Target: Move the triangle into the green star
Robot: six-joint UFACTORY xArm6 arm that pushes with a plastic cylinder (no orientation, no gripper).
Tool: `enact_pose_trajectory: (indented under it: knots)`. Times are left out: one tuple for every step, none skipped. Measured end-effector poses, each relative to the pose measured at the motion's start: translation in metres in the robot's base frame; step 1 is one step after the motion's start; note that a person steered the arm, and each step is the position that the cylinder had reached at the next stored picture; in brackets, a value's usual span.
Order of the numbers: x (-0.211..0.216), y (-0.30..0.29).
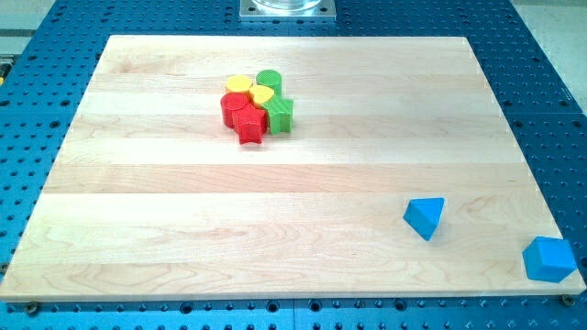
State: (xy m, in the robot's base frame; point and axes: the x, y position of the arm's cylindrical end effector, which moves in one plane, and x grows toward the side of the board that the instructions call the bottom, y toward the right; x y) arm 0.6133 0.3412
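Observation:
A blue triangle block [425, 217] lies on the wooden board [275, 238] at the view's lower right. A green star block [280, 115] sits in a tight cluster near the view's top centre, far from the triangle. The cluster also holds a green round block [269, 80], a yellow round block [239, 85], a yellow heart block [262, 94], a red round block [234, 108] and a red star block [249, 124]. My tip does not show in the camera view.
A second blue block [549, 258], many-sided, sits at the board's lower right corner, at the edge. A metal mount [287, 8] stands at the view's top centre. A blue perforated table [541, 92] surrounds the board.

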Motion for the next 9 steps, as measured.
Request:
enact_pose_trajectory:
  knots:
    - [0.003, -0.039]
    - [0.003, -0.117]
    - [-0.002, -0.145]
    - [-0.002, -0.110]
    - [-0.018, -0.116]
    - [-0.034, -0.165]
    - [-0.050, -0.209]
    - [-0.061, -0.217]
    - [-0.079, -0.228]
